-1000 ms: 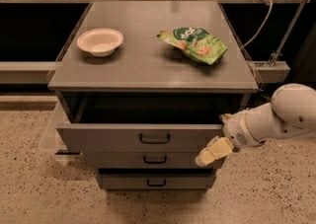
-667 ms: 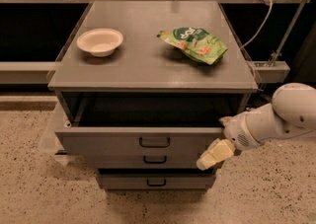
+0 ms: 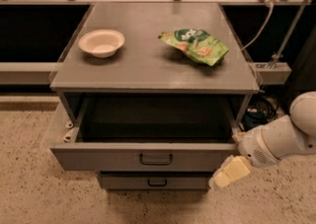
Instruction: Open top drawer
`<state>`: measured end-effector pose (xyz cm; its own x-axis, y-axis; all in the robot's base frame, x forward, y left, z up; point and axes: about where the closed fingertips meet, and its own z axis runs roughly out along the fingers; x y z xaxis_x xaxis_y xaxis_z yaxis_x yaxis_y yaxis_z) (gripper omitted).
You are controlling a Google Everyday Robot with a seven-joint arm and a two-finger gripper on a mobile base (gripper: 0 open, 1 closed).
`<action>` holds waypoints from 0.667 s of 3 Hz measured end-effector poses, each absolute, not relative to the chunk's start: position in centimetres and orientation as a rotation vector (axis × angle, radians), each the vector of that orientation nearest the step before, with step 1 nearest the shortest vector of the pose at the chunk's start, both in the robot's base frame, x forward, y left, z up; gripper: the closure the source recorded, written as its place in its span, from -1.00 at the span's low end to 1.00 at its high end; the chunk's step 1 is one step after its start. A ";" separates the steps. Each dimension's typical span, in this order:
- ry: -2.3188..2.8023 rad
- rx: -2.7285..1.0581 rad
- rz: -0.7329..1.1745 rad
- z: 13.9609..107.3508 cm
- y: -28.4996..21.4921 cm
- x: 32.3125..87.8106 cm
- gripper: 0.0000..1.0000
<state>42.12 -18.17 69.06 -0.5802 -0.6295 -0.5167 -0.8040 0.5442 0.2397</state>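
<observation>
Top drawer (image 3: 103, 158) is out a long way from under the bench (image 3: 148, 70), dark inside showing w/ nothing visible in it, so the task looks abt done.

The pincer (image 3: 229, 172) sits low at the right end of the drawer front, well off the loop handle (image 3: 156, 159). It has no hold on the handle. It is fully open; can't tell whether it touches the front's corner.

Risks, as I judge them:
- A sideways or upward swing of the arm (image 3: 279, 139) could clip that right corner & shove the drawer back in or skew it on its runners.
- More pull could run the drawer against its stops. The jolt might slide the white bowl (image 3: 101, 43) or the green snack bag (image 3: 195, 45) on the bench.
- The pincer hangs near the 2nd drawer (image 3: 123, 182), so a low sweep left could catch that one instead.
- Cables (image 3: 256, 112) lie just behind the arm, & backing out carelessly may snag them.
</observation>
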 end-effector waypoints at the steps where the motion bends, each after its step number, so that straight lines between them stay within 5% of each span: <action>1: 2.415 -1.174 0.651 69.2 -18.2 42.1 -1.00; 2: 2.479 -1.168 0.705 68.9 -18.6 38.6 -1.00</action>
